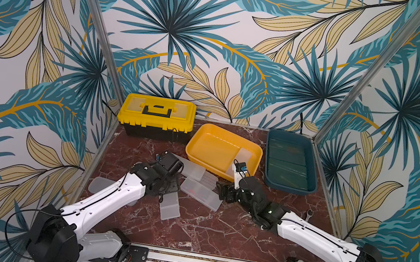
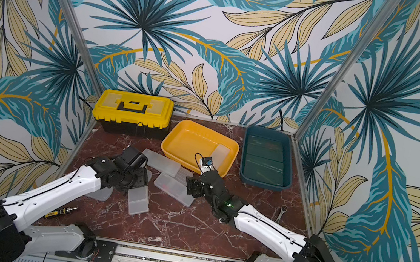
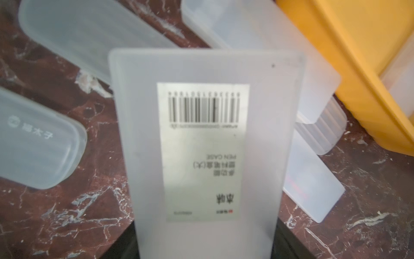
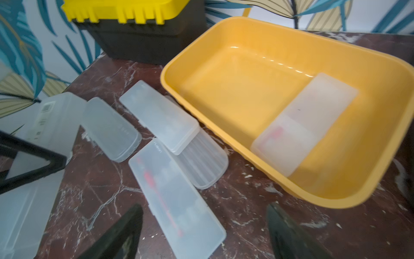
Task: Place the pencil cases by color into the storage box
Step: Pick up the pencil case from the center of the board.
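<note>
A: Note: the left hand (image 3: 206, 244) is clamped across the width of the barcode case (image 3: 134, 139), a frosted one. Its sticker end juts out over the loose frosted cases (image 4: 174, 201) on the tabletop (image 1: 214, 233). Why grip there?

B: Likely because a flat case offers the jaws only its long edges. They could not span it any other way.

A: Destination?

B: I judge the yellow tray (image 1: 214, 149), mid-far. One frosted case (image 4: 313, 116) lies in it already, along its right wall. The green cases (image 1: 288, 162) fill the blue tray (image 1: 266, 158) at far right, so each colour has its own tray.

A: Right hand (image 4: 205, 235)?

B: Jaws apart, empty, hovering just near of the yellow tray, right of the loose pile. Probably it is waiting clear of the left arm's path, or is ready for the next case. The toolbox (image 1: 157, 111), far left, is shut and seems to play no part.
</note>
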